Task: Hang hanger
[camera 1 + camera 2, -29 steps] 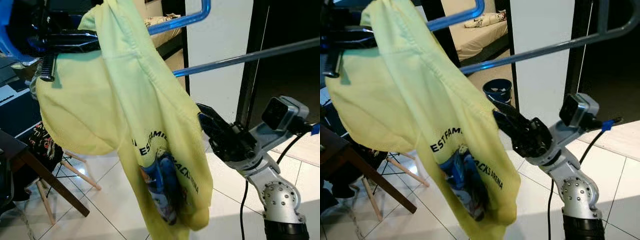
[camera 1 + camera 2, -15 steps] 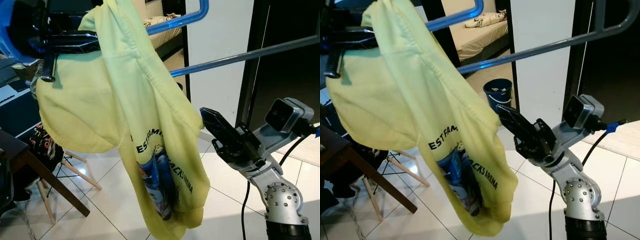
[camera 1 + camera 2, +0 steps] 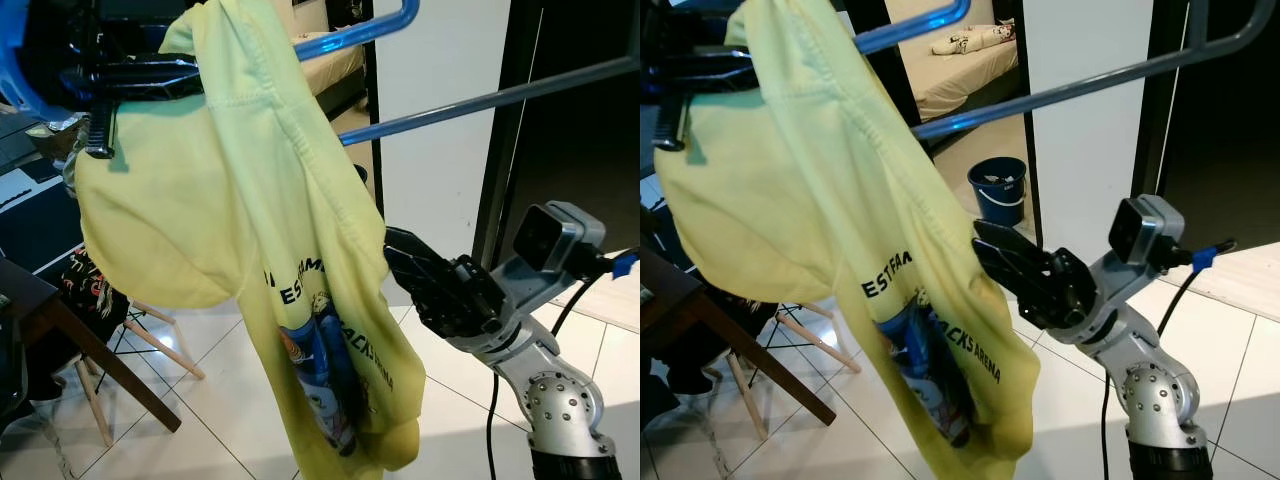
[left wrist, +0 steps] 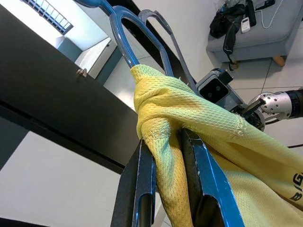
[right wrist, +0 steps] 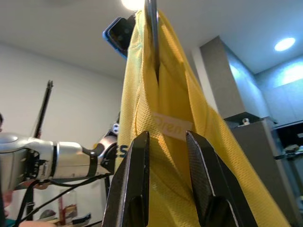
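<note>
Presently, item one: blue hanger (image 3: pixel 350 30), carrying a yellow-green shirt (image 3: pixel 250 230), held high at the robot's upper left. Its long axis runs from the left gripper (image 4: pixel 170 189) up and to the right. The hanger's own long bar slants upward to the right.

Item two: left gripper, fingers clamped on the hanger's end with shirt fabric bunched between them, as the left wrist view shows. It is the nearer arm to the hanger and bears it.

Item three: right gripper (image 3: pixel 990 255), fingers parted, nothing held, tips against the shirt's hanging edge, low and to the right of the hanger.

Change from the earlier frame: right gripper has pushed leftward, from standing clear of the shirt half a second ago to its edge; the hem has swung; hanger and left gripper hold much the same place.
</note>
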Robot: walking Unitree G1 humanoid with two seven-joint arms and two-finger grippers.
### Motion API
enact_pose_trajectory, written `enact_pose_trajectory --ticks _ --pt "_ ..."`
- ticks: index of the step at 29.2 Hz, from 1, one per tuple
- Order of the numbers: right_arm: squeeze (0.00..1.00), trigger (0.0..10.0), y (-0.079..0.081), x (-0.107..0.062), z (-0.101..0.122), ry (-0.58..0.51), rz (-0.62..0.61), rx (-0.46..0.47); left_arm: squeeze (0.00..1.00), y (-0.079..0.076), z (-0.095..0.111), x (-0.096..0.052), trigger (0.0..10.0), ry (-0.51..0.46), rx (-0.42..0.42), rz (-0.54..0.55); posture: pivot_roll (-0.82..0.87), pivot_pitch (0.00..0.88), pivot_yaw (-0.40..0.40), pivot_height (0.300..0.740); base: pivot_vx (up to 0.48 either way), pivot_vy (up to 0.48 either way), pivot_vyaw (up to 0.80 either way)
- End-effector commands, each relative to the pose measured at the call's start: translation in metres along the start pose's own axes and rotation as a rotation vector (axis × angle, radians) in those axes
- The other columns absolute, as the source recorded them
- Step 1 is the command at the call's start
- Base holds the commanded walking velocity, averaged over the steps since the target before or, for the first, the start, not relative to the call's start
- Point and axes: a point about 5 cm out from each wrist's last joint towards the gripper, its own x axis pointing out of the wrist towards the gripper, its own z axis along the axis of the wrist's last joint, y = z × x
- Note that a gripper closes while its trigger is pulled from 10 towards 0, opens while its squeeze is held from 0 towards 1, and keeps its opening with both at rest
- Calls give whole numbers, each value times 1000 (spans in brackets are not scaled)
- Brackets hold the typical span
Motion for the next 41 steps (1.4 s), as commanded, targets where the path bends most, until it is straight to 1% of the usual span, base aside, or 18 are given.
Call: enact_pose_trajectory --ticks 1,5,6,8,9,15,17,18,19,20,22,25,26,33,35,41 --pt "0 10000 6 4 -4 1 44 28 0 3 5 -7 10000 11 14 37 -53 0 187 740 0 0 0" --pt "0 10000 7 5 -4 2 60 35 0 3 6 -8 10000 11 15 38 -55 0 187 740 0 0 0" --pt "996 10000 7 6 -3 -8 57 37 0 3 6 -8 10000 12 17 38 -54 0 187 740 0 0 0" --pt "1000 10000 8 7 -2 -23 71 44 0 3 6 -8 10000 11 17 39 -55 0 187 740 0 0 0" --pt "1000 10000 9 8 -1 -45 83 52 0 3 6 -9 10000 11 18 38 -55 0 187 740 0 0 0" --pt "1000 10000 10 9 -1 -50 87 48 0 3 6 -9 10000 10 18 37 -55 0 188 740 0 0 0" --pt "1000 10000 10 9 -2 -41 86 41 0 3 6 -9 10000 10 18 37 -55 0 188 740 0 0 0" --pt "1000 10000 9 11 -5 -4 74 27 0 3 6 -9 10000 10 18 35 -56 0 188 740 0 0 0" --pt "0 10000 9 13 -10 46 68 13 0 3 6 -9 10000 9 18 34 -56 0 188 740 0 0 0" --pt "0 10000 9 13 -10 46 68 13 0 3 6 -9 10000 9 18 34 -56 0 188 740 0 0 0" --pt "0 10000 9 17 -21 156 62 -22 0 2 6 -9 10000 8 19 32 -58 0 188 740 0 0 0" --pt "0 10000 9 18 -23 187 62 -34 0 2 6 -9 10000 7 19 31 -58 0 188 740 0 0 0" --pt "0 0 8 19 -23 183 64 -33 0 2 6 -8 10000 5 20 30 -58 0 187 740 0 0 0" --pt "0 0 6 17 -15 126 50 -30 0 1 7 -6 10000 5 22 31 -58 0 187 740 0 0 0" --pt "0 0 2 12 -10 95 9 -50 0 2 7 -6 10000 7 24 36 -59 0 189 740 0 0 0" --pt "0 0 -4 4 -3 47 -64 -79 0 2 6 -8 10000 9 19 48 -55 0 189 740 0 0 0"
